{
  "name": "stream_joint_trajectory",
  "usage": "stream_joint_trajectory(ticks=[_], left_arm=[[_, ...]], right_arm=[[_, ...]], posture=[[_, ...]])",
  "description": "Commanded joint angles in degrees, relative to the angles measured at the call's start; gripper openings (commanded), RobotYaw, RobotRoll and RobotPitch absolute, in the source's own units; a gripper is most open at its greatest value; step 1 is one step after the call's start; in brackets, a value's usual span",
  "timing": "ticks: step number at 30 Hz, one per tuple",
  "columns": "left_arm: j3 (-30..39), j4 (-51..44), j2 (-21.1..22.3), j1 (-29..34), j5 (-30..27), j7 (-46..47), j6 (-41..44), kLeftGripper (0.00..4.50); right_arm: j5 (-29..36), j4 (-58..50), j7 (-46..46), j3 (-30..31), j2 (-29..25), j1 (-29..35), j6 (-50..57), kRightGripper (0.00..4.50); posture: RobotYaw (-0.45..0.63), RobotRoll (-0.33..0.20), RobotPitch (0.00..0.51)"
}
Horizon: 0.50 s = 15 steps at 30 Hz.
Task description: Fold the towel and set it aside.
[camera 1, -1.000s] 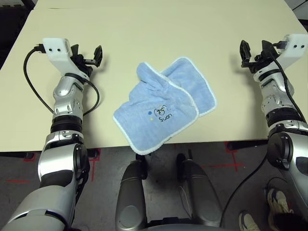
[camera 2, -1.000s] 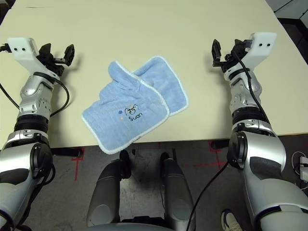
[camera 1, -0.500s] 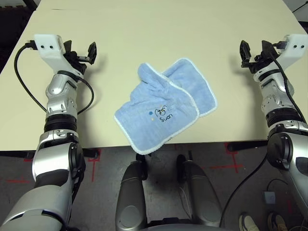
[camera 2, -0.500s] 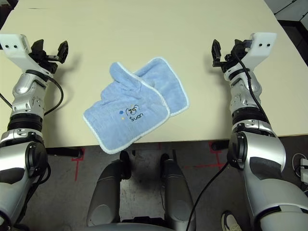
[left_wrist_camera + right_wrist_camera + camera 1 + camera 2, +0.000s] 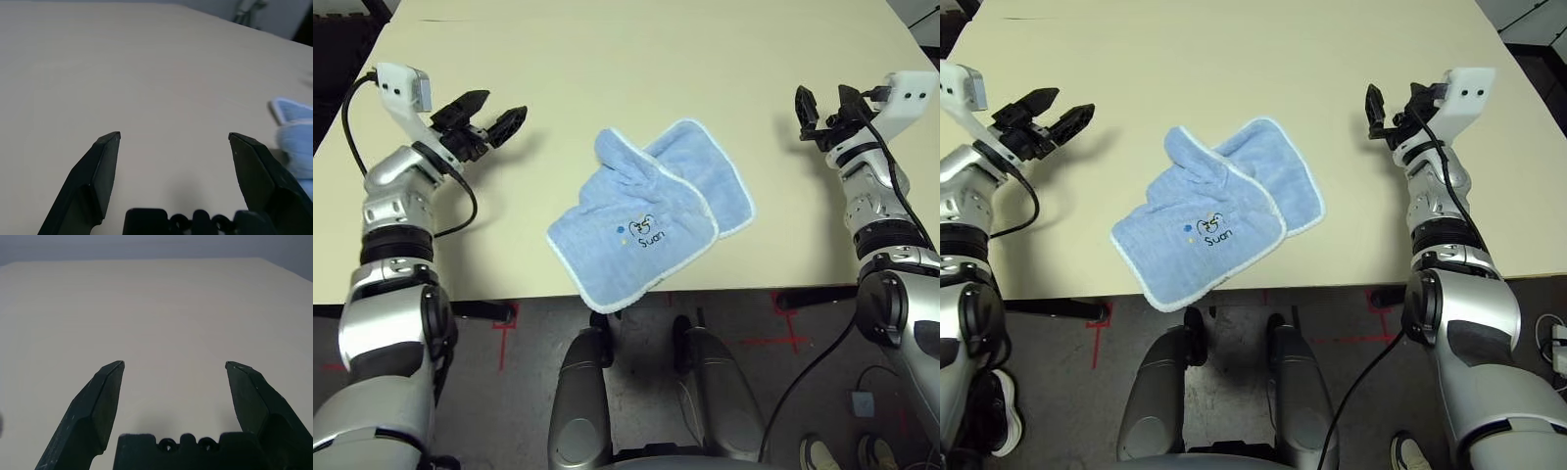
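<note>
The light blue towel (image 5: pixel 651 215) lies crumpled and partly folded over itself at the middle of the table, near the front edge. Its dark cartoon print with lettering faces up, and its near corner hangs slightly over the edge. My left gripper (image 5: pixel 499 106) hovers open to the left of the towel, fingers pointing forward and to the right, with nothing between them. The left wrist view shows the towel's edge (image 5: pixel 296 147) just beyond one fingertip of that gripper (image 5: pixel 174 138). My right gripper (image 5: pixel 820 98) is open and empty well to the right of the towel, over bare table (image 5: pixel 173 364).
The beige table (image 5: pixel 607 59) stretches bare behind the towel and on both sides. Its front edge runs just under the towel's near corner, with dark floor and red tape marks (image 5: pixel 773 338) beyond. A black cable (image 5: pixel 352 147) loops off my left wrist.
My left arm has swung outward and turned, so its open gripper now points forward and to the right. The right gripper has shifted only slightly. The towel has not moved.
</note>
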Motion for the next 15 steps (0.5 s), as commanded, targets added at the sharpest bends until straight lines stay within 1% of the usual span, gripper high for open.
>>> stream_joint_trajectory(ticks=[1,2,5,7,9,15], left_arm=[[-3.21,1.36,1.34,-1.69,1.82,-8.25,1.77,4.48],[-3.9,1.01,1.45,-1.7,2.2,-9.52,1.5,4.48],[-5.95,-0.33,1.85,-0.7,3.86,-13.73,-2.68,4.48],[-7.31,-1.46,2.25,0.59,4.96,-16.72,-6.88,4.48],[-8.05,-2.52,2.64,1.5,5.32,-18.99,-9.21,4.48],[-7.85,-4.48,2.59,2.4,4.72,-19.75,-9.61,4.48]], right_arm=[[-0.53,-1.35,4.14,0.93,-2.86,0.58,3.23,4.5],[-0.52,-1.45,5.54,1.21,-3.42,0.48,4.39,4.5],[-0.82,-1.38,10.19,2.52,-4.56,-0.81,8.09,4.5],[-0.76,-1.07,12.25,2.93,-5.1,-2.01,9.81,4.5],[-0.99,-0.8,14.86,3.78,-5.14,-3.67,11.65,4.5],[-2.1,-0.08,20.5,5.96,-4.87,-7.48,14.65,4.5]], posture=[[-0.02,0.0,0.322],[-0.01,0.0,0.332],[-0.01,0.0,0.339],[-0.01,0.0,0.34],[-0.01,0.0,0.34],[0.0,0.0,0.34]])
